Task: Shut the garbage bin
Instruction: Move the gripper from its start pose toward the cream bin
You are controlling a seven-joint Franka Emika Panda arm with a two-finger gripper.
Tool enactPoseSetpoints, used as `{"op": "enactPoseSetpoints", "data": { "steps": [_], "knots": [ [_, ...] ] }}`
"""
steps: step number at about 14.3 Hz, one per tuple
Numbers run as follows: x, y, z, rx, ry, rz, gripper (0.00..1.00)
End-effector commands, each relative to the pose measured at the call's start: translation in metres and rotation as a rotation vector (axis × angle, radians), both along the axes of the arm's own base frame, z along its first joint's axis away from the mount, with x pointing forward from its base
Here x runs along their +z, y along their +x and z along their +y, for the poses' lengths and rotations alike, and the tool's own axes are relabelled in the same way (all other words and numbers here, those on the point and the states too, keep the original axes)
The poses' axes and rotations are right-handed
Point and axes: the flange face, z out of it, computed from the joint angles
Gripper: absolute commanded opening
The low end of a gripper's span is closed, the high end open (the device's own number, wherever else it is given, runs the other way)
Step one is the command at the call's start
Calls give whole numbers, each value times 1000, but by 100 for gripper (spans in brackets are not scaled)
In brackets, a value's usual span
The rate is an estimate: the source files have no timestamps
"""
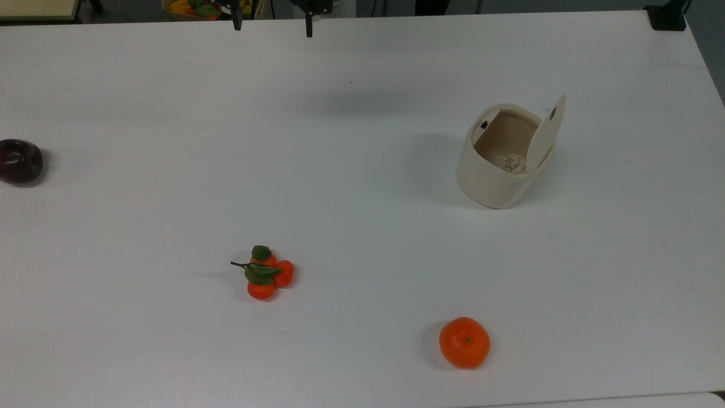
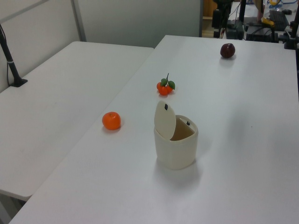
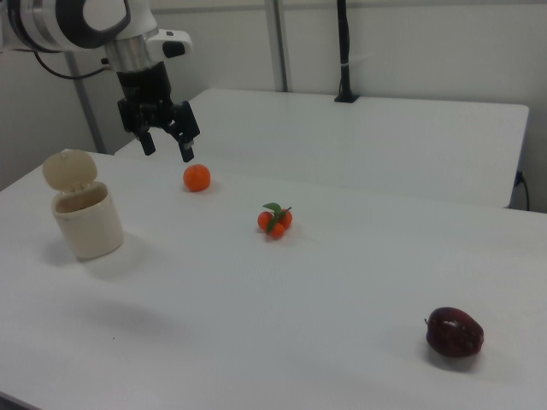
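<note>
The cream garbage bin [image 1: 494, 180] stands on the white table with its flat lid [image 1: 547, 134] tipped up and open. A crumpled paper ball [image 1: 515, 163] lies inside, and a small black button [image 1: 484, 125] sits on the rim. The bin [image 2: 176, 148] and its raised lid [image 2: 165, 120] also appear in the left view. In the right view the bin [image 3: 85, 224] is at the left with its lid [image 3: 70, 171] up. My gripper [image 3: 167, 148] hangs open and empty in the air, above and to the right view's right of the bin. Its fingertips [image 1: 308, 28] poke in at the top view's upper edge.
An orange [image 1: 464, 342] lies near the table's [image 1: 362, 226] front edge. A cluster of small oranges with leaves [image 1: 266, 273] lies mid-table. A dark red apple [image 1: 20, 161] is at the top view's far left. A second table [image 2: 56, 107] adjoins in the left view.
</note>
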Motion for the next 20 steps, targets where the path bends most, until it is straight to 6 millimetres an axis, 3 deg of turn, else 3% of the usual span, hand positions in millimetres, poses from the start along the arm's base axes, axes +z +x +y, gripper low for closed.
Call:
{"op": "enactPoseSetpoints", "data": {
  "steps": [1, 10, 11, 13, 14, 16, 17, 20],
  "knots": [
    [7, -13, -6, -25, 5, 14, 100],
    [7, -13, -7, -19, 5, 12, 100],
    [7, -13, -8, -20, 5, 12, 96],
    [7, -13, -7, -15, 5, 13, 78],
    [7, -13, -8, -16, 11, 14, 51],
    [7, -13, -9, -22, 19, 14, 15],
    [7, -13, -10, -23, 19, 14, 2],
    [7, -13, -10, -22, 19, 14, 0]
  ]
}}
